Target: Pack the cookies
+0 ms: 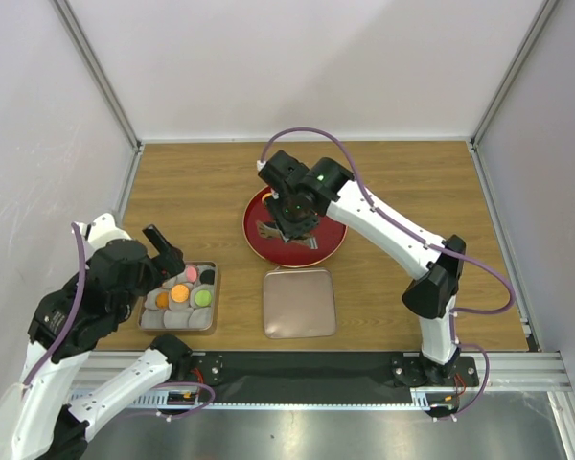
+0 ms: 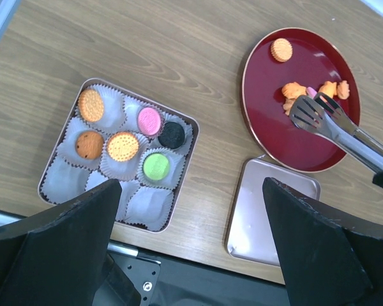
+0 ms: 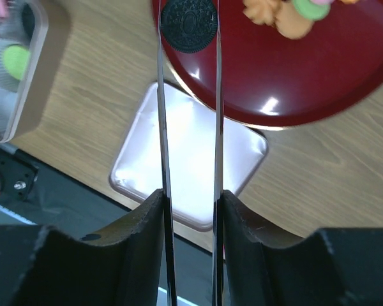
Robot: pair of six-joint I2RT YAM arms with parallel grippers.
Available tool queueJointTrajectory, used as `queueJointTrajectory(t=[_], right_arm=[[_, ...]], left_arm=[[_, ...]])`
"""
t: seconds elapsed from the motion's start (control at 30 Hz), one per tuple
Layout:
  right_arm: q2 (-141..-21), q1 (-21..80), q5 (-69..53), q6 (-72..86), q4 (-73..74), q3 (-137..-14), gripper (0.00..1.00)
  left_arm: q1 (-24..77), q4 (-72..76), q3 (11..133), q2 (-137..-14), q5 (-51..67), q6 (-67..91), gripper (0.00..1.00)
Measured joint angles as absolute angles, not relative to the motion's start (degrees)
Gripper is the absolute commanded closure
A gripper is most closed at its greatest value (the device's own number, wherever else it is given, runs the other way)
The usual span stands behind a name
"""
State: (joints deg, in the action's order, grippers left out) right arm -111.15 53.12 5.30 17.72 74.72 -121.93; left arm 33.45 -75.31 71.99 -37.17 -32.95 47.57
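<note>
Found left arm [image 1: 86,307] folded low at near left, left gripper [image 2: 191,183] spread wide, empty. Found right arm [image 1: 393,230] reached forward, right gripper [image 3: 191,196] pointed down, pinched on tongs [image 2: 335,127].

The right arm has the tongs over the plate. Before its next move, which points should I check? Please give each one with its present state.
1. Right pincer shut on the tongs: ok.
2. Dark cookie sits between the tong tips: ok.
3. Cookie is lifted clear of the red plate: cannot tell.
4. The tin has empty paper cups to receive it: ok.
5. Lid lies on the table beside the tin, not on it: ok.
6. Left pincer, open, hangs near the tin; out of the tongs' way: cannot tell.
</note>
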Motion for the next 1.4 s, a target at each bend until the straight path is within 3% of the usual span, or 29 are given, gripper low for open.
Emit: queueJointTrajectory(t=[0.57,1.4], right_arm=[[-114.19,69.76,2.26,13.89,72.36,-127.24,0.65],[-121.4,77.38,2.59,10.46,70.0,-131.5,0.62]], left_arm=[[33.45,-77.45,73.71,-37.1,-34.06,51.2,0.0],[33.43,-79.02,73.82,-36.29,-32.88,51.05,0.0]])
